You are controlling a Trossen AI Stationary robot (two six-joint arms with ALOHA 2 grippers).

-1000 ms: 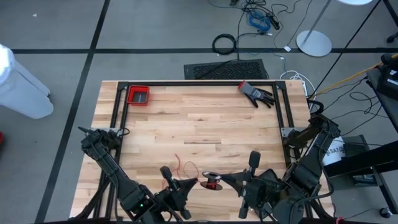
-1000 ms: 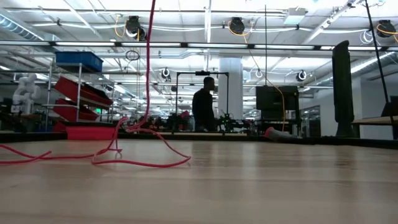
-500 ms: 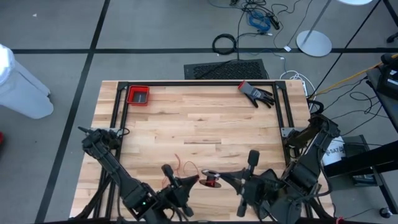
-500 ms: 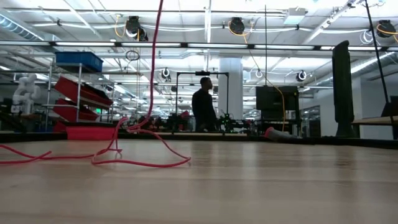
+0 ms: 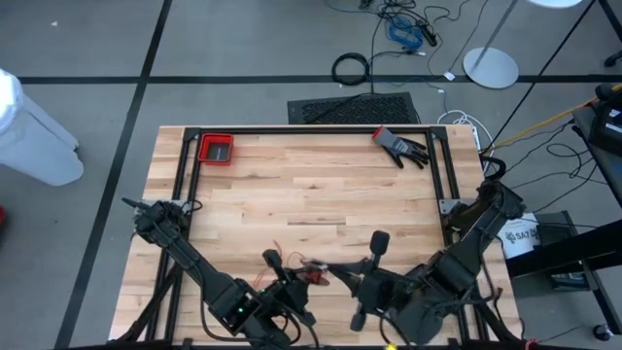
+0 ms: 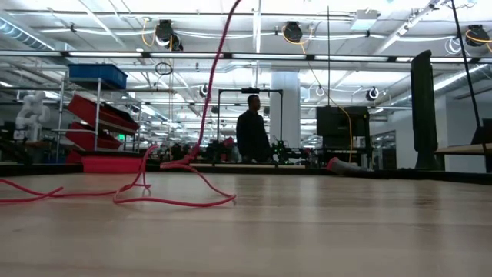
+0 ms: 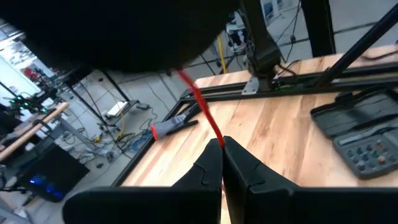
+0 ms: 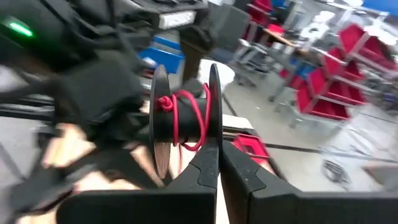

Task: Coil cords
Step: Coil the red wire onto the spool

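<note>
Presently, item one: red cord (image 6: pixel 201 131), very thin, string-like. In the low view one run rises steeply from the tabletop and leans right as it climbs out of the top of the picture; the rest lies in loose loops on the wood at the left, its long axis running left to right. In the high view the cord shows as small red squiggles near the table's near edge, just beyond the left gripper.

Item two: spool (image 8: pixel 185 115), black, two round flanges with a few turns of red cord wound on the core between them. In the right wrist view its flanges stand on edge, so its axis runs across the picture.

Item three: left gripper (image 7: pixel 222 163), at the near edge, left of centre. Fingers pressed together, pinching the red cord, which runs taut up and away from the fingertips.

Item four: right gripper (image 8: pixel 217 163), at the near edge, right of centre. Fingers closed together, their tips just under the spool's rim; whether they grip it I cannot tell.

Item five: wooden table (image 5: pixel 321 194), with a red tray (image 5: pixel 216 150) at the far left corner and a black glove (image 5: pixel 400 147) at the far right.

Item six: person (image 6: pixel 250 137), a dark figure standing in the room beyond the table.
</note>
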